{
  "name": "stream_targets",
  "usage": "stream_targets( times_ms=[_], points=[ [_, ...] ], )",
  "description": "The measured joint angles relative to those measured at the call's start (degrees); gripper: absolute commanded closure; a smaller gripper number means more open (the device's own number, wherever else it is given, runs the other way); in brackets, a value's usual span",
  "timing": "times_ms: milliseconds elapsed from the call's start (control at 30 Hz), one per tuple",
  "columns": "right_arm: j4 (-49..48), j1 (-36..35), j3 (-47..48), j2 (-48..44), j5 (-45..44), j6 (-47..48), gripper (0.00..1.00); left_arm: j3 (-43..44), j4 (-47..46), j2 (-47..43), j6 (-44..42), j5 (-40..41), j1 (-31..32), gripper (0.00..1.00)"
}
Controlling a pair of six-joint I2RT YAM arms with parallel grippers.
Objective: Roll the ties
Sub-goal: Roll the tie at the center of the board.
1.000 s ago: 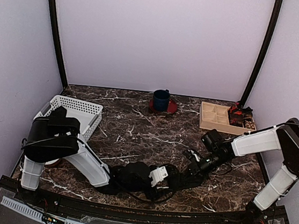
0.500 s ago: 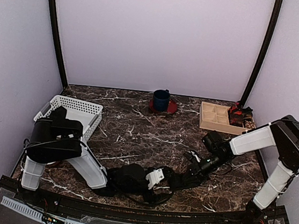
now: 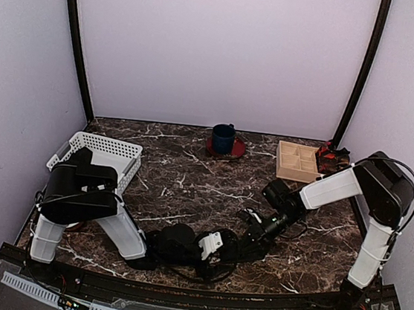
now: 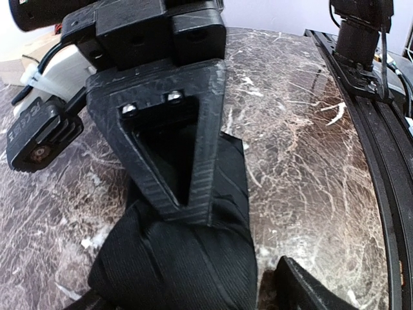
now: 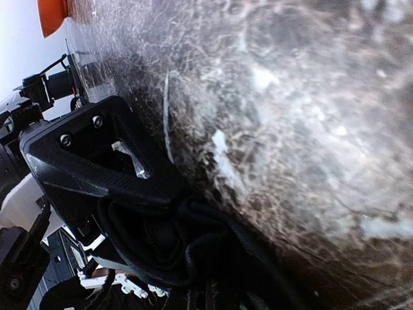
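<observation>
Left wrist view: your left gripper [image 4: 239, 242] straddles the tie [image 4: 181, 265] with its jaws wide.
Its fingers stand on either side of the black fabric, not clamping. The tie sits bunched in a loose bundle at the near edge of the table [image 3: 190, 175]. Your right gripper [image 3: 250, 235] is closed tight against the bundle's right side. Over the last second your right gripper has slid slightly left, the right arm reaching further in. That reads as gathering, not yet a tidy coil.
</observation>
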State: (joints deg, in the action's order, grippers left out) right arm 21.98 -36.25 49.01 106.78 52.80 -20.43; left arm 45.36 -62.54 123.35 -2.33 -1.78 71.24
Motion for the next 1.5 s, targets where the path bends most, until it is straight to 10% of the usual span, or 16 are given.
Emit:
stream_targets(
  times_ms=[467, 933, 1033, 1167, 1500],
  points=[
    [-1.6, -4.5, 4.6, 4.1, 1.3, 0.0, 1.0, -11.8, -4.6, -6.1, -1.0, 3.2, -1.7, 0.06],
    [2.9, -6.2, 12.1, 8.9, 1.9, 4.8, 1.0, -8.8, -3.1, -4.6, -1.3, -2.8, -2.7, 0.46],
    [3.4, -6.3, 12.3, 8.8, 1.5, 5.3, 0.84, -8.8, -3.2, -4.5, -0.5, -2.2, -2.9, 0.54],
    [5.0, -6.3, 13.0, 7.0, -0.5, 4.9, 0.64, -8.8, -2.8, -4.6, 0.6, -1.5, -2.7, 0.55],
    [4.4, -6.9, 11.3, -1.5, -11.4, -3.7, 0.6, -8.2, -0.4, -5.4, 3.9, -0.3, -2.3, 0.55]
  ],
)
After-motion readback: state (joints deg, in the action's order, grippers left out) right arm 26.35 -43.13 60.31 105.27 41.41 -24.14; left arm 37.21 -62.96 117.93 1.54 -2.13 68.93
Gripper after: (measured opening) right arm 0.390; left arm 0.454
